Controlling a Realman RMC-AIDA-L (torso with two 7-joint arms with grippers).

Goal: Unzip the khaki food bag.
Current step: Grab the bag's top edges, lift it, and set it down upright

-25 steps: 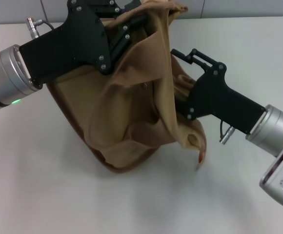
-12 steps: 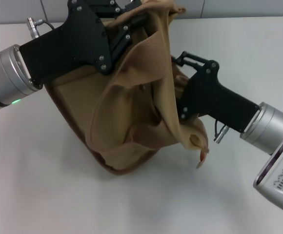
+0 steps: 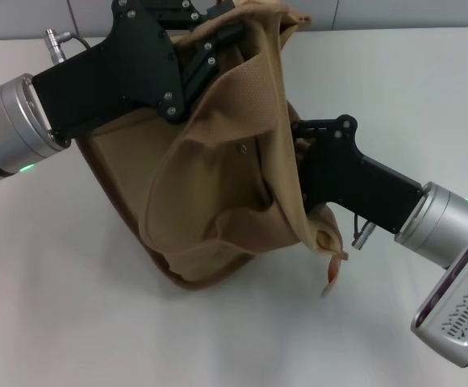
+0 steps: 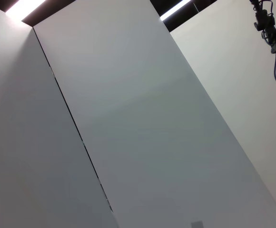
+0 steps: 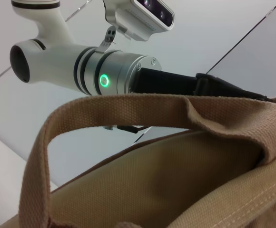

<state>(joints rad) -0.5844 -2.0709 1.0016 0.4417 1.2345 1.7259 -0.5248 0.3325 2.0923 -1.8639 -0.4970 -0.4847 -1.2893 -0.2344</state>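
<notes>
The khaki food bag point(image 3: 210, 201) stands tilted on the white table, its brown-trimmed base low at the front. My left gripper point(image 3: 218, 36) is at the bag's top far edge, shut on its fabric and holding it up. My right gripper point(image 3: 295, 153) is pressed against the bag's right side, its tip hidden behind a wide strap handle point(image 3: 278, 121). The zipper and its pull are hidden. The right wrist view shows the bag's canvas point(image 5: 152, 185) and a strap handle point(image 5: 128, 111) up close, with the left arm point(image 5: 104, 78) beyond.
The white table point(image 3: 56, 306) spreads around the bag on all sides. A grey panelled wall point(image 3: 403, 12) runs along the table's far edge. The left wrist view shows wall panels point(image 4: 128, 118), ceiling lights and, at the top right, a dark robot arm part with a cable.
My right gripper has moved slightly nearer along the bag's right side. The left gripper has held still on the bag's top.
</notes>
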